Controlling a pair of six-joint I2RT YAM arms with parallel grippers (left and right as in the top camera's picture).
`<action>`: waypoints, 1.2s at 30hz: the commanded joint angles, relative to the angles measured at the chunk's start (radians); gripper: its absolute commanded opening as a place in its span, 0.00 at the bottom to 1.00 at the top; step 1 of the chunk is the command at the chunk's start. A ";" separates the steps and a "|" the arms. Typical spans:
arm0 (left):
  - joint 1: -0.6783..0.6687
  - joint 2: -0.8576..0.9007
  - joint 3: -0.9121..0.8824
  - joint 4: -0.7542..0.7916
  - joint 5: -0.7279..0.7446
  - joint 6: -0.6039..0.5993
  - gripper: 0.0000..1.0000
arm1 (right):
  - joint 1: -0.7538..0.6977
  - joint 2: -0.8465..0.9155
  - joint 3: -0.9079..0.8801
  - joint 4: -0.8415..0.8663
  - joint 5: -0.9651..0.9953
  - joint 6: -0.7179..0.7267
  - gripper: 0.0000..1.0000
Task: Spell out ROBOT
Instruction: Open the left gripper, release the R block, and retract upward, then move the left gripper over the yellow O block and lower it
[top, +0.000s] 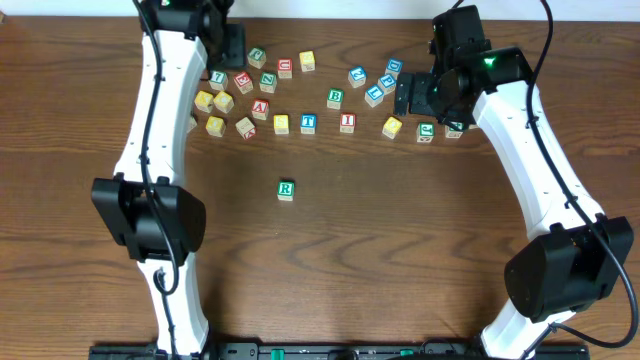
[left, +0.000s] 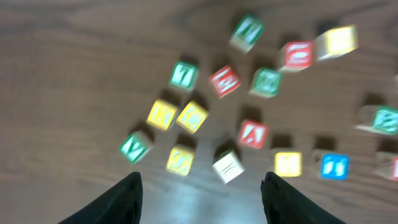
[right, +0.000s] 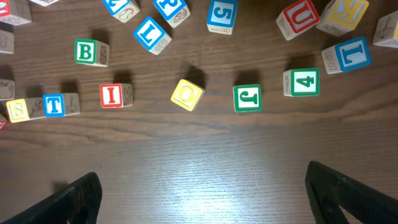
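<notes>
The green-lettered R cube (top: 286, 189) stands alone mid-table. In the back row are the green B (top: 335, 98) (right: 87, 52), the blue T (top: 309, 122) (right: 53, 104) and a yellow cube with a round letter (top: 392, 128) (right: 187, 94). My right gripper (right: 205, 199) hovers open just in front of that yellow cube, nothing between its fingers. My left gripper (left: 202, 199) is open and empty above the left cluster, where several yellow cubes (left: 192, 117) lie. The left wrist view is blurred, so those letters are unreadable.
Red I (right: 112, 95), green J (right: 247, 98), green 4 (right: 305, 82) and blue L (right: 351, 55) lie near the right gripper. A white cube (left: 228, 166) and red cubes (left: 252, 134) lie ahead of the left gripper. Both arm bases stand at the front edge.
</notes>
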 joint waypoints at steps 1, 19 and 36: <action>0.048 0.054 0.000 -0.044 -0.008 -0.039 0.60 | 0.008 0.009 0.006 -0.001 0.005 0.007 0.99; 0.094 0.116 -0.211 0.012 0.019 -0.008 0.59 | 0.008 0.009 0.006 -0.001 0.005 0.007 0.99; 0.097 0.117 -0.355 0.126 0.076 0.052 0.59 | 0.008 0.009 0.006 -0.001 0.005 0.007 0.99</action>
